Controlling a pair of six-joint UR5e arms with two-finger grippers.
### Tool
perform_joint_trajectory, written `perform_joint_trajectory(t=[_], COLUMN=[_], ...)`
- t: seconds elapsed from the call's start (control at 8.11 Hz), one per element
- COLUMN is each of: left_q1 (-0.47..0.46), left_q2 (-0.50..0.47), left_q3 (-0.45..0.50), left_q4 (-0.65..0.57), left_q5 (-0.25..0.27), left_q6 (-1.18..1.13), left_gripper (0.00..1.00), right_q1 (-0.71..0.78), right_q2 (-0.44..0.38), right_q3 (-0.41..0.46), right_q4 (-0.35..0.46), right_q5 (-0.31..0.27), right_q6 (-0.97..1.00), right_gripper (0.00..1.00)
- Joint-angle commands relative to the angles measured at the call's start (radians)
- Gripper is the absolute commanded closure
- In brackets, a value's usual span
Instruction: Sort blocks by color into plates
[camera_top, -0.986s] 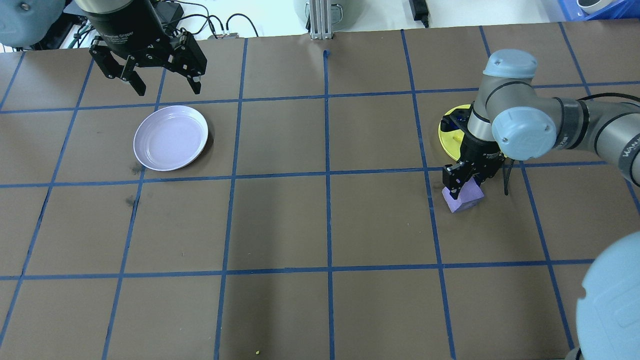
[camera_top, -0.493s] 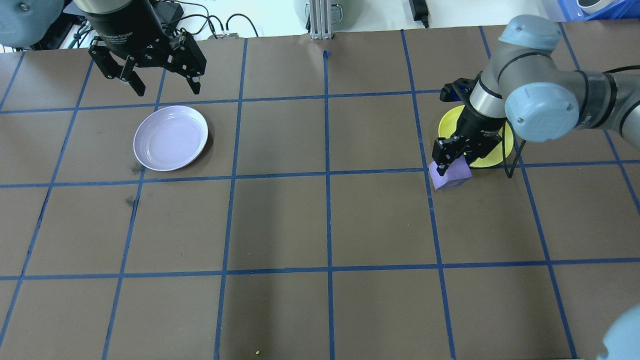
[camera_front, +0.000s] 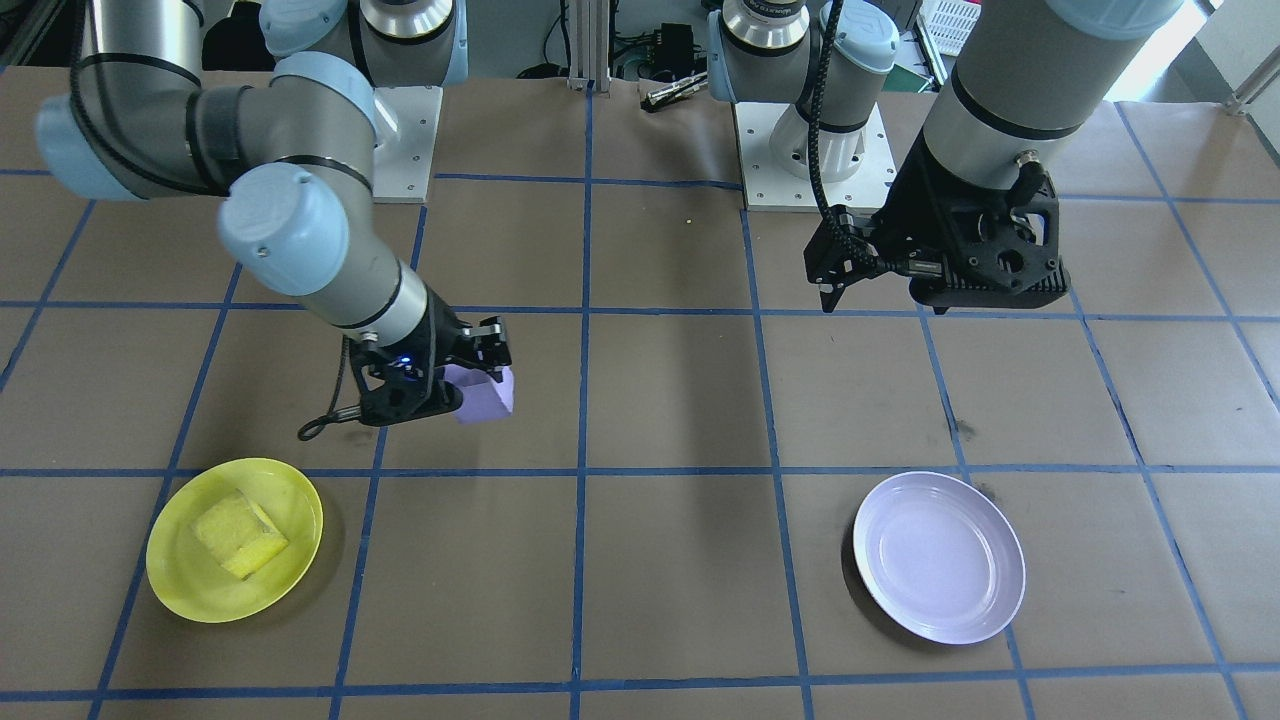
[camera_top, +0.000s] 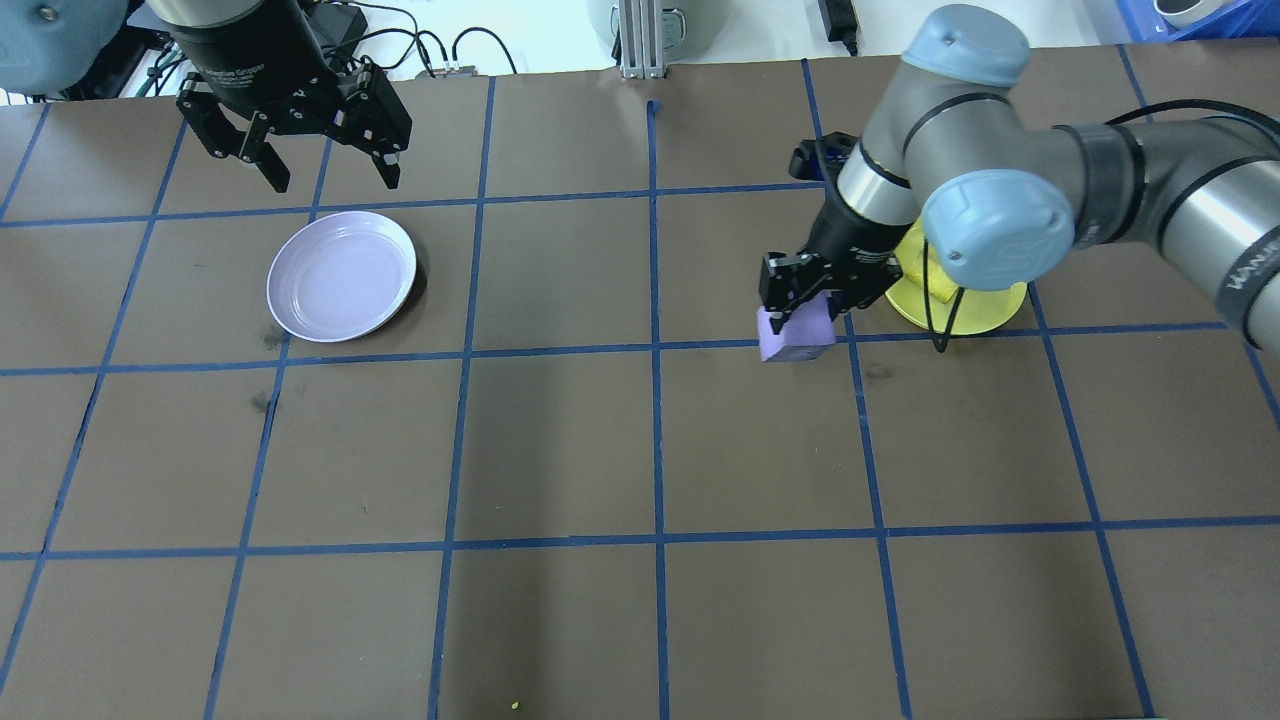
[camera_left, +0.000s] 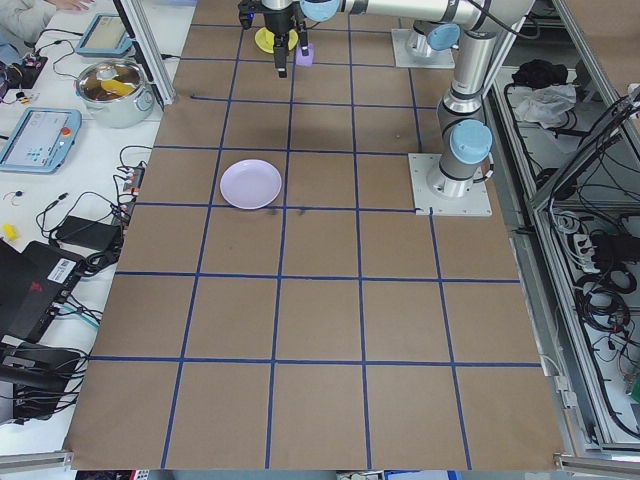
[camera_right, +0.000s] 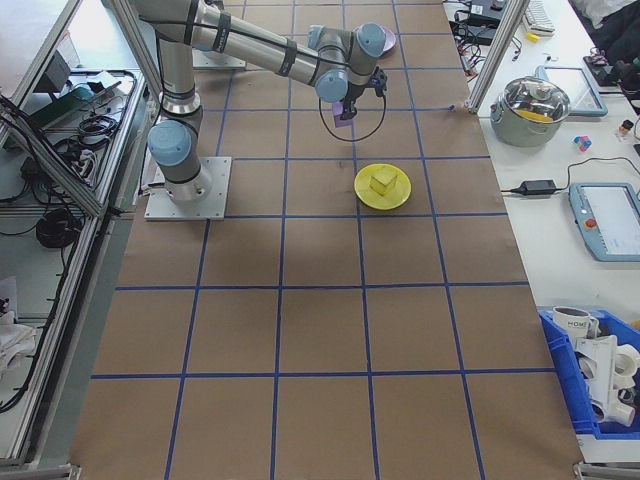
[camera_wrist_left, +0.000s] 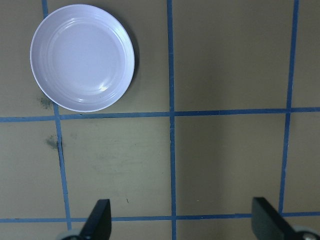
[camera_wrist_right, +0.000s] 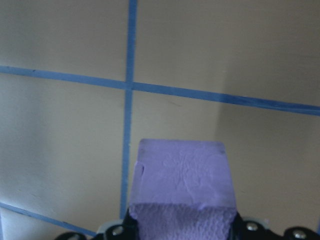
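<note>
Two blocks: small light purple foam cube (camera_top: 796, 332) airborne; small yellow foam cube (camera_front: 238, 533) in round yellow plastic plate (camera_front: 170, 585).
Right gripper (camera_top: 806, 297): clamping purple cube.
Left gripper (camera_top: 330, 168): spread wide, beside pale lavender round plate (camera_top: 341, 274).

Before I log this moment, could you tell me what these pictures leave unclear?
- Yellow block and much of the yellow plate: overhead view, behind the right arm.
- Right gripper fingertips: right wrist view, cut by the bottom edge under the purple block.
- Left gripper: left wrist view, only fingertips show.
</note>
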Motion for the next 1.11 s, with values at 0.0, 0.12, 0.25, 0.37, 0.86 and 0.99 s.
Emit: perform_joint_trajectory(t=[0.0,0.12,0.25,0.37,0.86,0.99], left_q1=[0.0,0.0,0.0,0.0,0.0,0.0], left_q2=[0.003,0.003,0.005,0.005,0.003,0.005], left_q3=[-0.01,-0.01,-0.011,-0.011,-0.011,-0.011], left_q4=[0.0,0.001,0.001,0.0,0.0,0.001], left_q5=[0.0,0.0,0.0,0.0,0.0,-0.001], left_q6=[0.035,0.035,0.035,0.035,0.035,0.035], left_gripper=[0.0,0.0,0.0,0.0,0.0,0.0], right_q1=[0.213,0.264,0.302,0.33,0.333,0.33], right_q2=[0.091,0.128,0.145,0.164,0.21,0.21], right_q3=[-0.001,-0.002,-0.002,-0.002,-0.044,-0.067], right_q4=[-0.212,-0.273,-0.295,-0.303,-0.334,-0.316], right_q5=[0.03,0.03,0.029,0.029,0.029,0.026], right_q6=[0.23,0.291,0.345,0.382,0.393,0.396], right_gripper=[1.0,1.0,1.0,1.0,0.0,0.0])
